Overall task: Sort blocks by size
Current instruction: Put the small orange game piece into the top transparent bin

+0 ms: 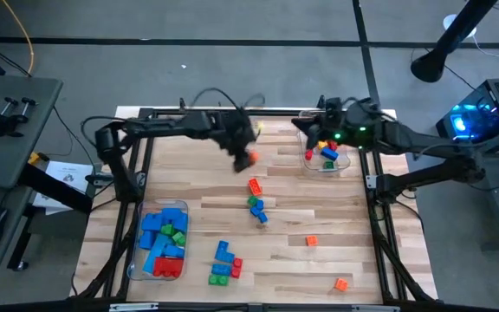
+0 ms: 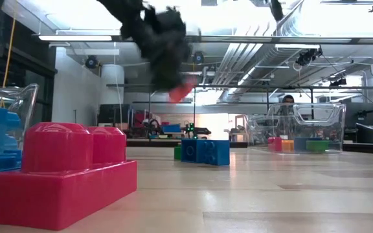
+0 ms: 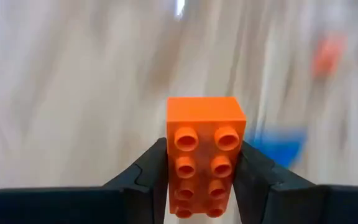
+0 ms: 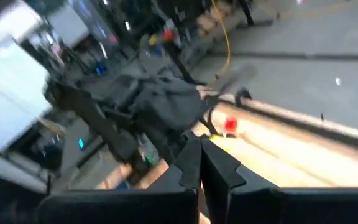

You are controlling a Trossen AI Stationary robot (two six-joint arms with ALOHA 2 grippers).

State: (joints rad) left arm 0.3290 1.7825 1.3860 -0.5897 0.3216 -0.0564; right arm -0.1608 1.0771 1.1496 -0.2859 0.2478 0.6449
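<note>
My left gripper is in the air over the table's far middle, shut on an orange brick. The brick also shows in the high view and the low view. My right gripper is shut and empty, above the far rim of the clear tub at the far right, which holds several small bricks. A second clear tub at the near left holds larger blue, red and green bricks. Loose bricks lie in the middle and near the front. My left gripper pinches the orange brick's two long sides between its two fingers, on the half nearer the wrist. The fingers lie along the brick, its studded face toward the camera. In the low view the brick is lifted well clear of the table and tilted.
Two small orange bricks lie on the right half of the wooden table. A dark frame rail runs along each side. In the low view a red brick stands close at the left.
</note>
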